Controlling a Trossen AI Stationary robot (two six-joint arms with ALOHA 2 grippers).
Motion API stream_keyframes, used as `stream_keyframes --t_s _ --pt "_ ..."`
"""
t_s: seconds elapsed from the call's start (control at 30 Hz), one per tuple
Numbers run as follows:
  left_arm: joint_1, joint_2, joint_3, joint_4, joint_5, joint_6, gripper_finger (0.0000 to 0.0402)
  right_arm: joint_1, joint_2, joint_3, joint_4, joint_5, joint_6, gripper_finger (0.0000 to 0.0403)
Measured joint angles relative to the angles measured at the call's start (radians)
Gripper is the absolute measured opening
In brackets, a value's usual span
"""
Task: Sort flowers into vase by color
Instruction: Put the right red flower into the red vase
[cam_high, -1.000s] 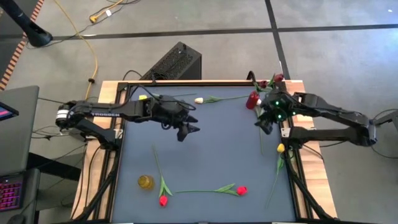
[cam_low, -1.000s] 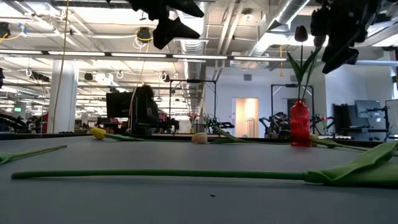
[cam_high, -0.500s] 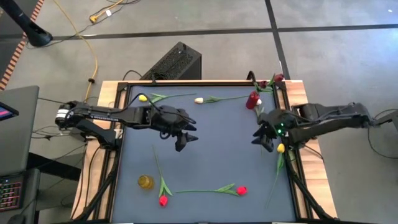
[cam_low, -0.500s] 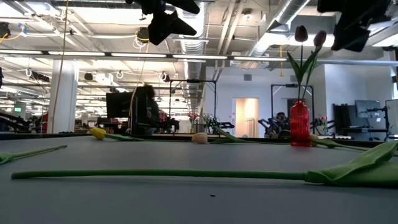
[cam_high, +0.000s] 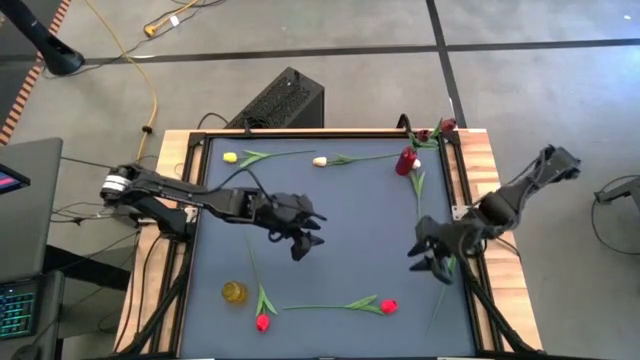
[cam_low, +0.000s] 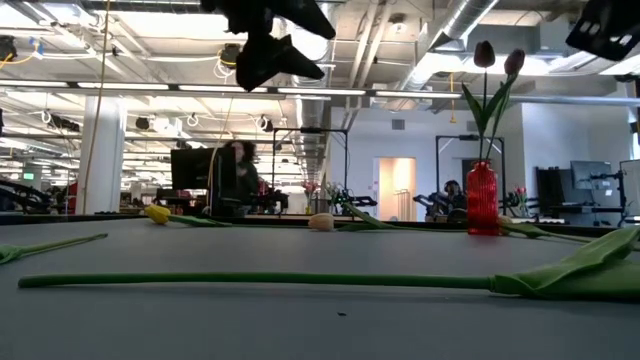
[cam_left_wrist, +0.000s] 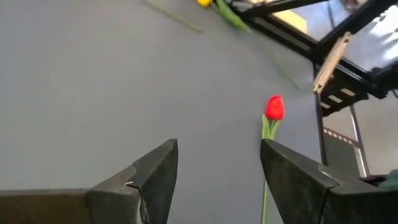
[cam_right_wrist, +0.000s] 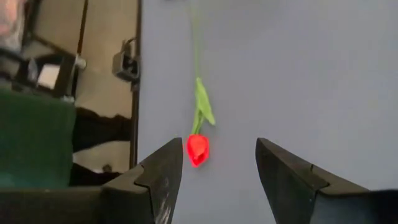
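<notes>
Above the mat's middle, left gripper (cam_high: 305, 240) reaching in from the left edge, arm stretched low, fingers partly open, holding nothing. Near the right edge, right gripper (cam_high: 428, 258) angled inward off a bent elbow, fingers parted, likewise empty. On the front strip, two red tulips (cam_high: 387, 306) lying flat beside a yellow vase (cam_high: 233, 292); at the back right corner, red vase (cam_high: 405, 161) holding dark tulips (cam_low: 497, 58).

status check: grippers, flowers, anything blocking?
Left gripper open, empty, mid-table. Right gripper open, empty, near right edge. Two dark tulips in red vase; rest on table. Nothing blocking.
</notes>
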Motion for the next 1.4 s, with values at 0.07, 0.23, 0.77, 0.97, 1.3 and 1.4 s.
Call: stream_keyframes --t_s 0.07,0.23,0.77,0.97,1.3,1.4 --pt "-0.016 0.011 0.002 -0.008 -0.026 -0.048 0.0217 0.037 0.032 0.0 0.033 0.021 -0.029 0.023" --pt "-0.073 0.024 0.019 -0.011 -0.047 -0.177 0.0217 0.088 0.13 0.0 0.145 0.025 -0.138 0.023" --pt "-0.32 0.087 0.021 -0.037 -0.147 -0.064 0.0217 0.083 0.29 0.009 0.392 0.019 -0.083 0.023" --pt "-0.344 0.218 0.022 0.112 -0.199 0.074 0.0217 0.16 0.29 0.022 0.275 0.012 0.258 0.023" --pt "-0.343 0.453 0.076 0.325 -0.161 0.249 0.0217 0.32 0.292 0.022 0.013 0.096 0.675 0.023" --pt "-0.348 0.511 0.131 0.302 -0.13 0.299 0.0217 0.338 0.292 0.022 -0.05 0.096 0.745 0.023"
